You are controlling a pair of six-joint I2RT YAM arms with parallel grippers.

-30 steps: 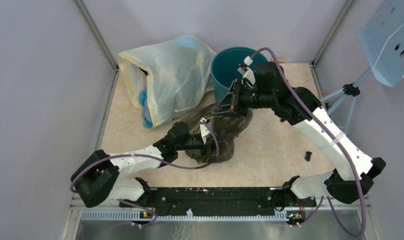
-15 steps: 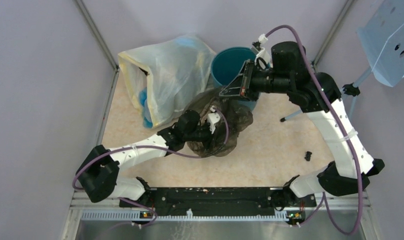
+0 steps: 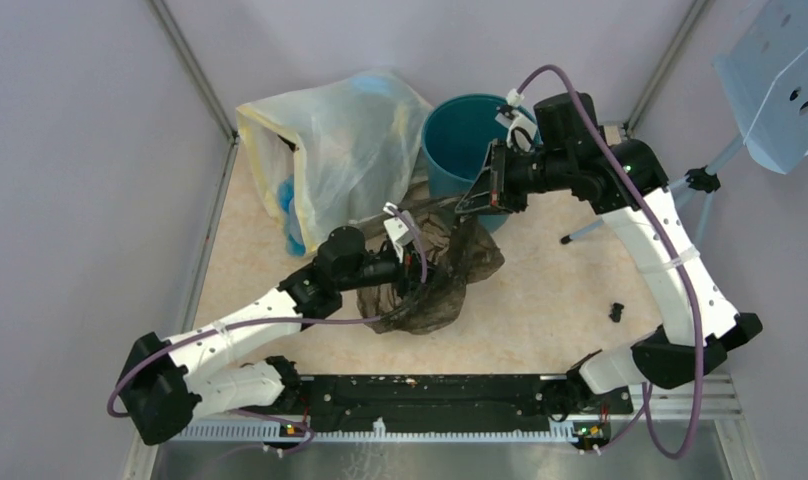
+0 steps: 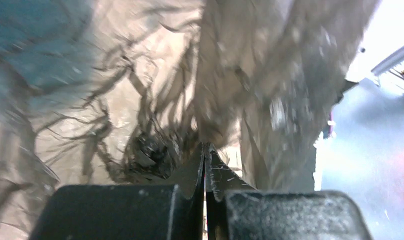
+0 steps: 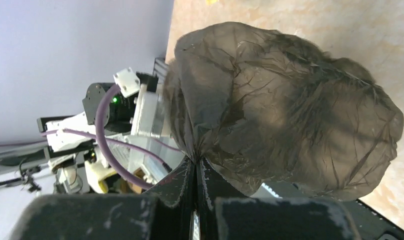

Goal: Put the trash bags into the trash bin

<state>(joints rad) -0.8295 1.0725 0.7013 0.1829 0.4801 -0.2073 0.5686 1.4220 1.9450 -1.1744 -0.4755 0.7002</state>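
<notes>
Left tool point(image 4: 205, 150) nearer the front, one trash bag point(image 5: 285, 110) between it and right tool point(image 5: 196, 162).

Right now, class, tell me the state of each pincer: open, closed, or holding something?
Left pincer: closed, pinching the black trash bag.
Right pincer: closed, pinching the same trash bag.

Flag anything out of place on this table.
A small black piece lies loose on the table, right side, apart from everything else; what it is cannot be told. Nothing else stands out.
</notes>
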